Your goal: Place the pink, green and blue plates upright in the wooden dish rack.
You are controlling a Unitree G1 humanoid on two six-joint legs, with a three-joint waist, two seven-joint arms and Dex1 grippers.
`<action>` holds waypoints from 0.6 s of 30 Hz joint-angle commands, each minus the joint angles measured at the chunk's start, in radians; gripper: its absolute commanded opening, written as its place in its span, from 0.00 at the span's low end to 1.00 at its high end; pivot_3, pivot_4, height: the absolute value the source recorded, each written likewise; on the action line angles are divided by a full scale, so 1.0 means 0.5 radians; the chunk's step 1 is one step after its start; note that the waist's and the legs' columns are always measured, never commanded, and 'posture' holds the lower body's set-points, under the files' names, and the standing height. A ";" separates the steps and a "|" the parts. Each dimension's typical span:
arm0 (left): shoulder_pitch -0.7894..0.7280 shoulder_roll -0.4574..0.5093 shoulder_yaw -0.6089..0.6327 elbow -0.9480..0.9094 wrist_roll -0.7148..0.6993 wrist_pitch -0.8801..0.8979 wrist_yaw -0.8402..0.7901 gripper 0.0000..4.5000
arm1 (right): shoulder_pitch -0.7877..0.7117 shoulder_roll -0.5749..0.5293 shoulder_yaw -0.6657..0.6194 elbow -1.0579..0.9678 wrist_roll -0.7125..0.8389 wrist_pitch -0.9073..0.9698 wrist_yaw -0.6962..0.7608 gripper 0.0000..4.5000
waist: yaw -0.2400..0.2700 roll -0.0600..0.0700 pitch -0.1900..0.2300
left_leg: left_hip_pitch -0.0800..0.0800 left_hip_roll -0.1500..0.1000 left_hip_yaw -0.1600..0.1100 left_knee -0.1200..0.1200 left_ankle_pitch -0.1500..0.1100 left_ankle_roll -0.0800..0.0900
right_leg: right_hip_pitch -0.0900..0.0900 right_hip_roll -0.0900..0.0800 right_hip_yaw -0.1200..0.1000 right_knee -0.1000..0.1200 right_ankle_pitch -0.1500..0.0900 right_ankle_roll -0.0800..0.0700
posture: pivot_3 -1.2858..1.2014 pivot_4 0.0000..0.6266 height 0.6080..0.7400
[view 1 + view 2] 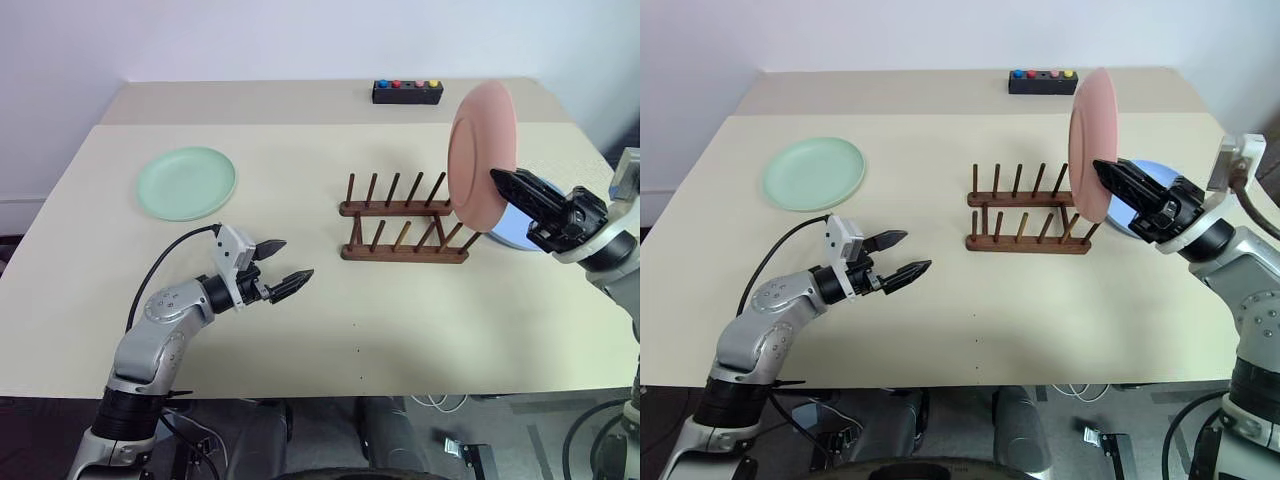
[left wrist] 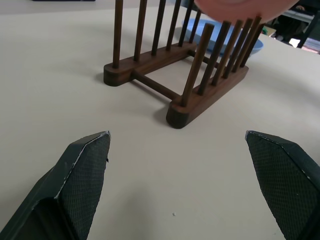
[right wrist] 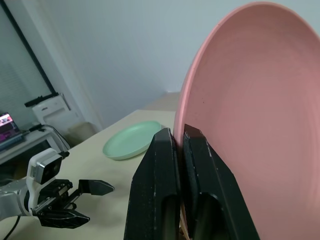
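Observation:
My right gripper [image 1: 503, 180] is shut on the rim of the pink plate [image 1: 481, 152], which it holds upright in the air just above the right end of the wooden dish rack [image 1: 403, 231]. The rack stands empty mid-table. Behind the right gripper the blue plate [image 1: 1137, 208] lies flat on the table, mostly hidden. The green plate [image 1: 187, 182] lies flat at the far left. My left gripper [image 1: 281, 266] hovers open and empty above the table, left of the rack and pointing at it.
A small black box with coloured buttons [image 1: 407, 92] sits at the back of the table [image 1: 400, 330]. A seam runs across the table behind the green plate. Open tabletop lies in front of the rack.

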 commanded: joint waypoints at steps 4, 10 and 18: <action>-0.003 -0.012 -0.028 -0.069 0.015 -0.031 -0.008 0.99 | -0.134 -0.047 -0.039 0.131 0.075 0.095 0.040 0.00 | 0.000 0.000 0.000 | 0.000 0.000 0.000 0.000 0.000 0.000 | 0.000 0.000 0.000 0.000 0.000 0.000 | 0.52 0.24 1.00; 0.003 -0.013 -0.034 -0.064 0.029 -0.038 -0.008 0.99 | -0.192 -0.044 -0.019 0.243 0.045 0.132 0.087 0.00 | -0.001 0.000 0.000 | 0.000 0.000 0.000 0.000 0.000 0.000 | 0.000 0.000 0.000 0.000 0.000 0.000 | 0.52 0.24 1.00; 0.017 -0.011 -0.034 -0.067 0.044 -0.042 -0.004 1.00 | -0.214 -0.034 -0.032 0.318 0.028 0.154 0.096 0.33 | -0.001 0.000 0.000 | 0.000 0.000 0.000 0.000 0.000 0.000 | 0.000 0.000 0.000 0.000 0.000 0.000 | 0.52 0.24 1.00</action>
